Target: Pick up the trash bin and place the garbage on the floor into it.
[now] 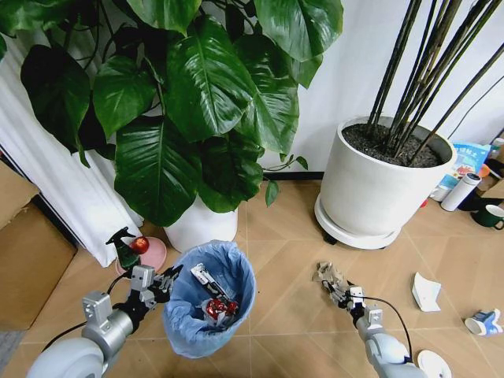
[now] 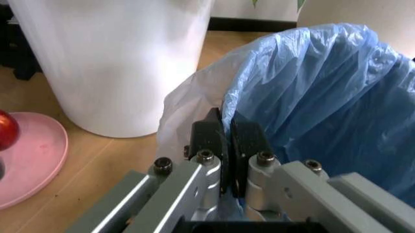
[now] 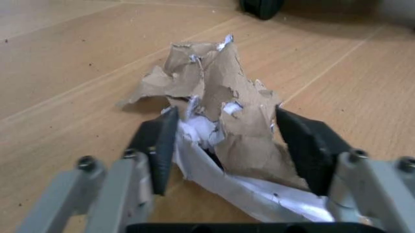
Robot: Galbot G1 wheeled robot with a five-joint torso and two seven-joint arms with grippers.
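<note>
1. Our left gripper (image 2: 227, 133) has its jaws pinched tight on the rim of the bin (image 1: 206, 303). The blue bag (image 2: 324, 97) is caught between the two black pads (image 2: 207, 138).
2. In the head view our left gripper (image 1: 167, 281) is at the bin's left side, right at the top edge.
3. Our right gripper (image 3: 227, 141) has its jaws wide apart. They sit on each side of a torn brown and white scrap (image 3: 220, 111), and the pads are very near it, but we cannot tell if they touch it.
4. The scrap lies on the floor (image 3: 65, 63). Its long side runs away from the gripper, and a ragged brown tip sticks up at the far end.
5. In the head view the right gripper (image 1: 337, 290) is low over the floor (image 1: 283, 228), to the right of the bin, with the scrap (image 1: 327, 274) at its tip.
6. The bin stands upright with its mouth up. Inside we see a few bits, one of them red (image 1: 216, 307).
7. More garbage lies on the floor to the right: a white piece (image 1: 426, 291), a blue and white packet (image 1: 483, 322) and a white disc (image 1: 434, 363).
8. A white pot (image 1: 201, 224) with a big leafy plant stands just behind the bin. A second, bigger white pot (image 1: 374, 189) stands to the right.
9. A pink dish (image 1: 150, 253) sits on the floor left of the bin.
</note>
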